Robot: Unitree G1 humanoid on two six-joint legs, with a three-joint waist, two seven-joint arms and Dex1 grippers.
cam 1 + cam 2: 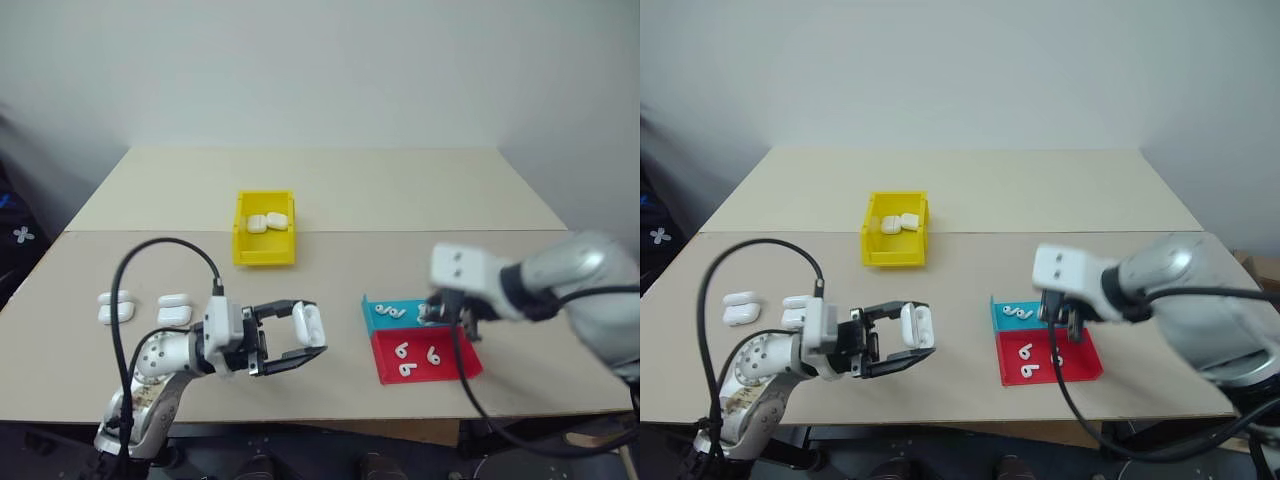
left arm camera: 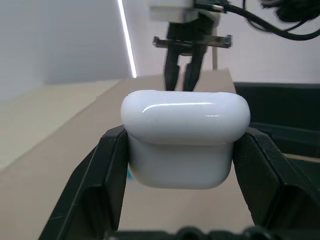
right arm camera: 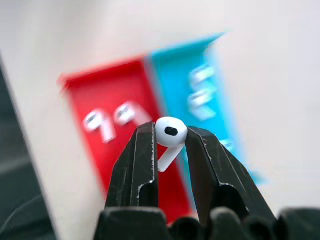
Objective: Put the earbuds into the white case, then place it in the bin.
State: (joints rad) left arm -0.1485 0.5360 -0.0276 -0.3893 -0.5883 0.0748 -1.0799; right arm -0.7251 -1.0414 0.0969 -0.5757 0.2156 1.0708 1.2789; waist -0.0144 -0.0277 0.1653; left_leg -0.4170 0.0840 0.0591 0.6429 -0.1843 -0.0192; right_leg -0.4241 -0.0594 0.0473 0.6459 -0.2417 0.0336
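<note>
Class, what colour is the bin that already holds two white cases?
Bright yellow; the bin shows best in the left eye view.

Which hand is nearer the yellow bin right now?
Left. The left hand, holding a white case, sits just in front of the yellow bin. The right hand, pinching an earbud, is off to the bin's right, above the blue tray.
</note>
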